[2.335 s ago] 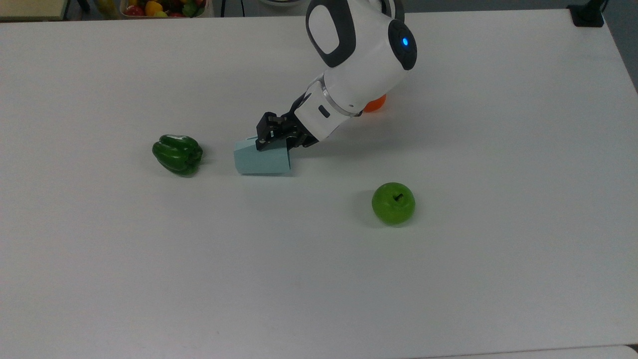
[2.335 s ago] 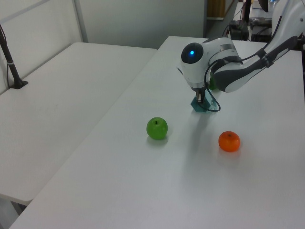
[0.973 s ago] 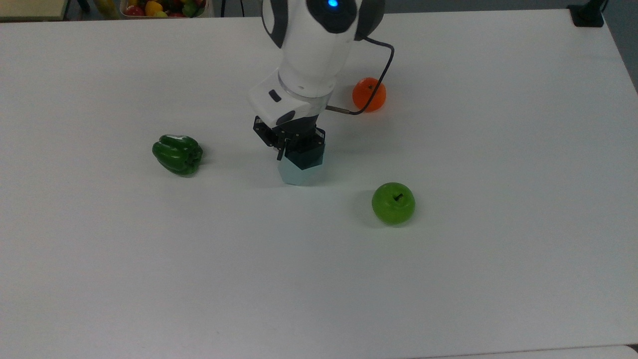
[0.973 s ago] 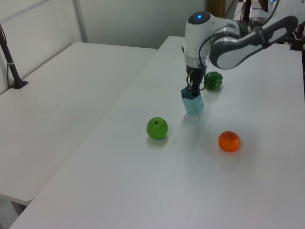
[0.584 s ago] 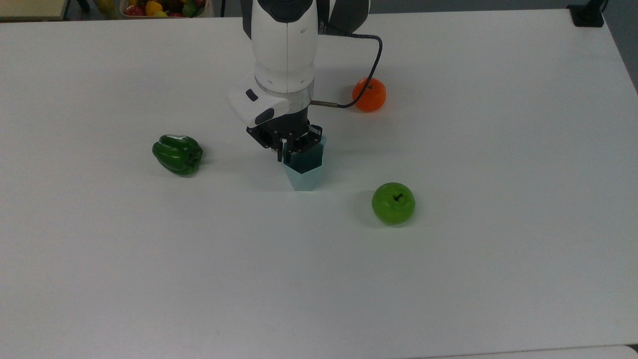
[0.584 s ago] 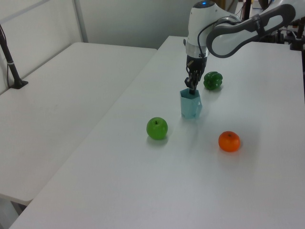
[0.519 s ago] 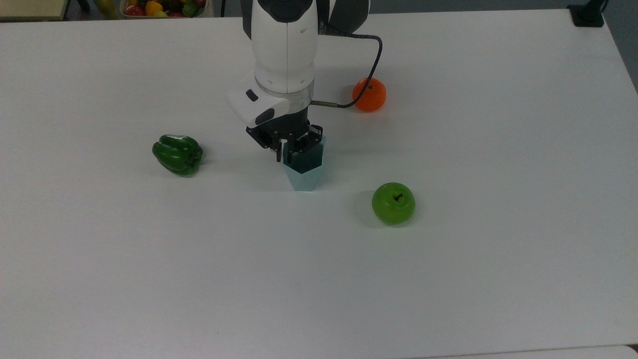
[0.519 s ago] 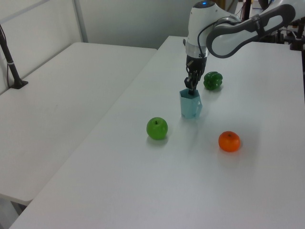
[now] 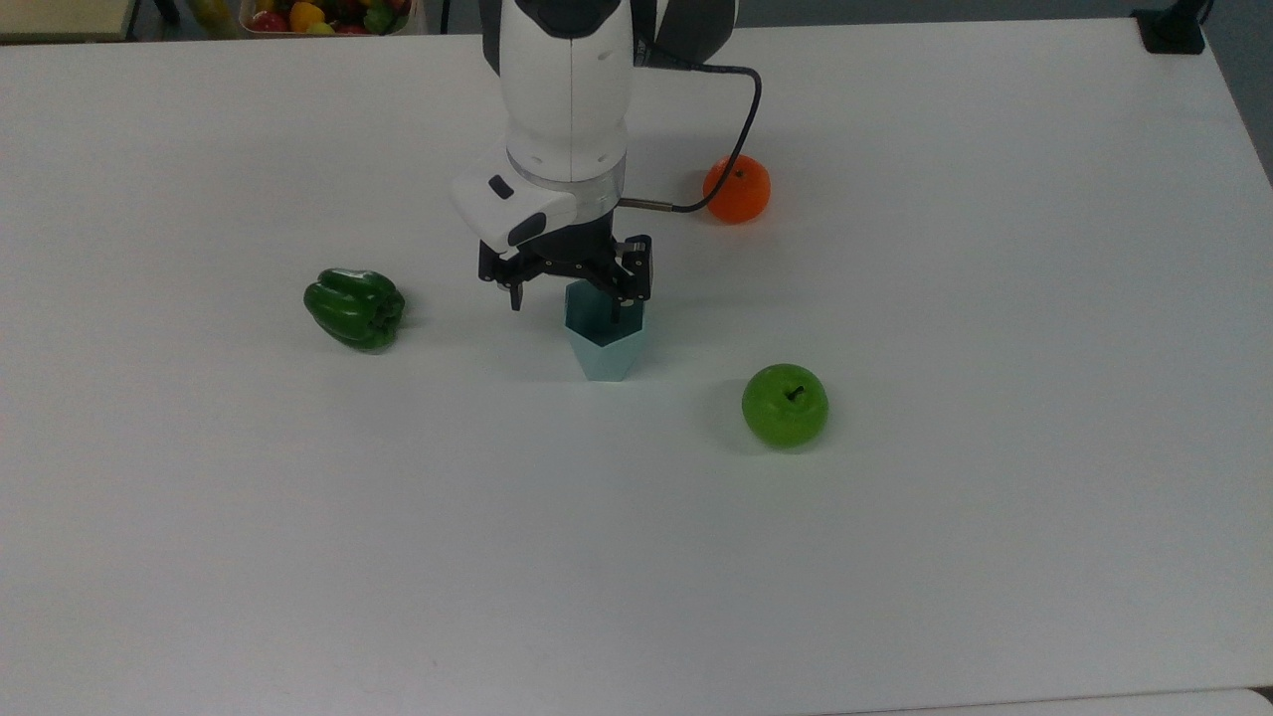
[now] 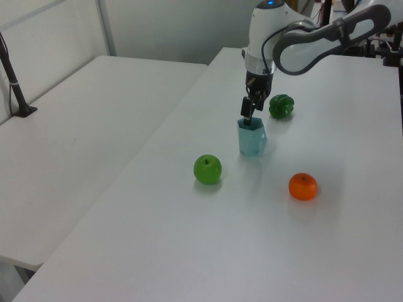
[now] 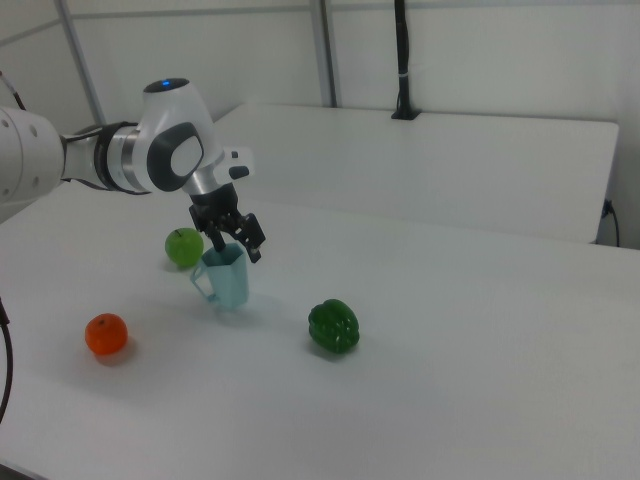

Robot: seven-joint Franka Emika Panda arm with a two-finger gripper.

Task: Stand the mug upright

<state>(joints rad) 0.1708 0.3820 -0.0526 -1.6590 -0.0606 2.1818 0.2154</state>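
The mug [image 9: 603, 350] stands upright on the white table [image 9: 895, 497], pale blue with a darker teal inside. It also shows in the left view [image 10: 252, 141], and in the right view [image 11: 229, 281] with a small handle on the right view's left. My gripper [image 9: 575, 290] hangs just over its rim, open, its fingers spread apart and gripping nothing. The left view has the gripper [image 10: 247, 114] above the rim, and the right view has the gripper [image 11: 238, 241] at the rim's top.
A green pepper [image 9: 355, 307] lies to the top view's left of the mug. A green apple [image 9: 785, 404] sits to the lower right and an orange [image 9: 737, 188] behind. A tub of fruit [image 9: 323, 15] stands past the far edge.
The mug went from lying on its side to standing upright, carried to the top view's right. In the last two seconds my fingers opened and let go of its rim.
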